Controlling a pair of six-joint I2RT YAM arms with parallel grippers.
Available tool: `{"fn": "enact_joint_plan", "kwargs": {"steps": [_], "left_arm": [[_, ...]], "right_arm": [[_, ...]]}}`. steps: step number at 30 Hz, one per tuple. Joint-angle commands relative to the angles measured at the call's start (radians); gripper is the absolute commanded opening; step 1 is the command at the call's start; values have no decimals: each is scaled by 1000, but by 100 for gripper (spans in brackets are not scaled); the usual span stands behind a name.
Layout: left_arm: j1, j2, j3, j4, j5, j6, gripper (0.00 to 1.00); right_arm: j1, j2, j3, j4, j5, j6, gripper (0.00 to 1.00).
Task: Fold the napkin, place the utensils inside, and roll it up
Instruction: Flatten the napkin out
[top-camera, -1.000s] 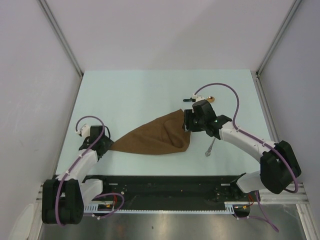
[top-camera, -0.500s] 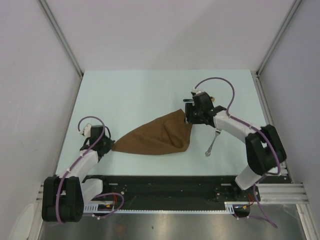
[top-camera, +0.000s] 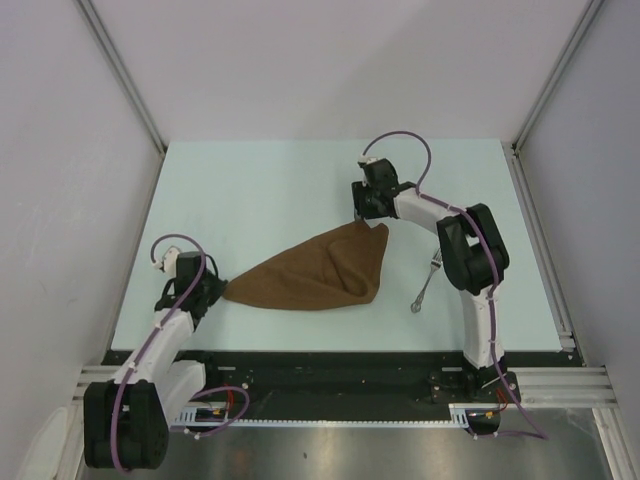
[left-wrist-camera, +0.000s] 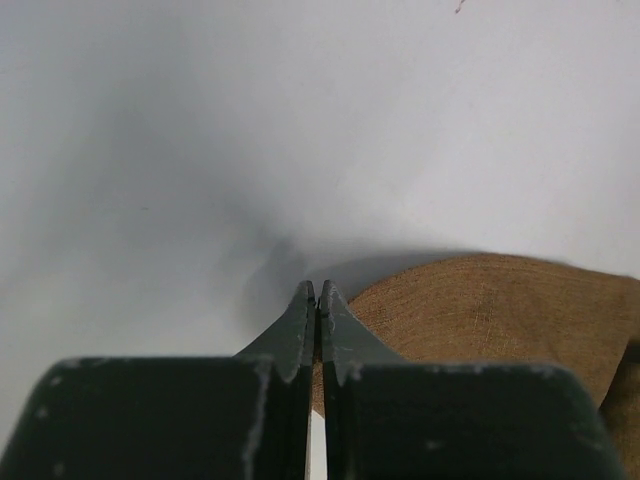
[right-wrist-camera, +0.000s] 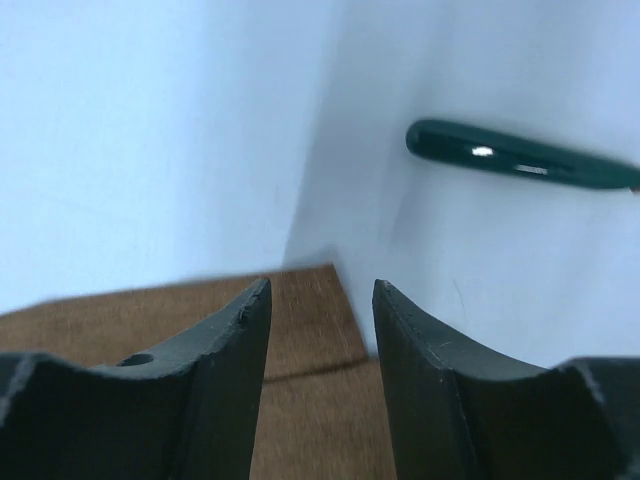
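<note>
One bench (top-camera: 260, 190), pale and flat, carries every item. The largest of them is the napkin (top-camera: 310, 278), lying near the centre.

**Napkin – condition.** Plain brown cloth with a fine weave and no marks. It is drawn into a wedge: narrow at the left end, wide at the right, with soft ridges running along it. The right wrist view shows one layer's edge lying across another at the far right corner, so the cloth is not flat.

**Left pincer** (left-wrist-camera: 316, 300). Fingers are pressed together with no visible gap at the tips. The wedge's narrow end runs straight into them, so it appears to be pinching that corner.

**Right pincer** (right-wrist-camera: 320, 290). Fingers stand moderately apart and hold nothing. They hang over the far right corner of the cloth, which shows between them.

**Step in hand (judged): flatten the cloth before folding.**
1. Lower the right pincer until the corner sits well between the fingers, not at the tips.
2. Close on both layers at the corner.
3. Draw away from the left pincer, low over the bench, until the ridges disappear.
4. Keep the left grip firm – it is the anchor.

**Fork** (top-camera: 424, 287). Silver, lying on the bench just right of the cloth, apart from it.

**Dark-handled utensil** (right-wrist-camera: 520, 160). Lies just beyond the corner; avoid striking it during the descent.
</note>
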Motion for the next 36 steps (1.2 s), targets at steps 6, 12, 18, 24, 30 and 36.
{"fn": "enact_joint_plan", "kwargs": {"steps": [6, 12, 18, 24, 30, 36], "left_arm": [[5, -52, 21, -43, -15, 41, 0], [5, -35, 30, -38, -3, 42, 0], [5, -36, 30, -32, -3, 47, 1], [5, -35, 43, -29, -4, 62, 0], [5, -35, 211, -25, -44, 154, 0], [5, 6, 504, -29, -92, 321, 1]], "right_arm": [[27, 71, 66, -33, 37, -69, 47], [56, 103, 84, -69, 101, -92, 45], [73, 115, 67, -89, 112, -80, 35], [68, 131, 70, -112, 59, -52, 0], [33, 59, 165, -128, 0, -67, 0], [22, -177, 250, -103, -9, -96, 0]]}}
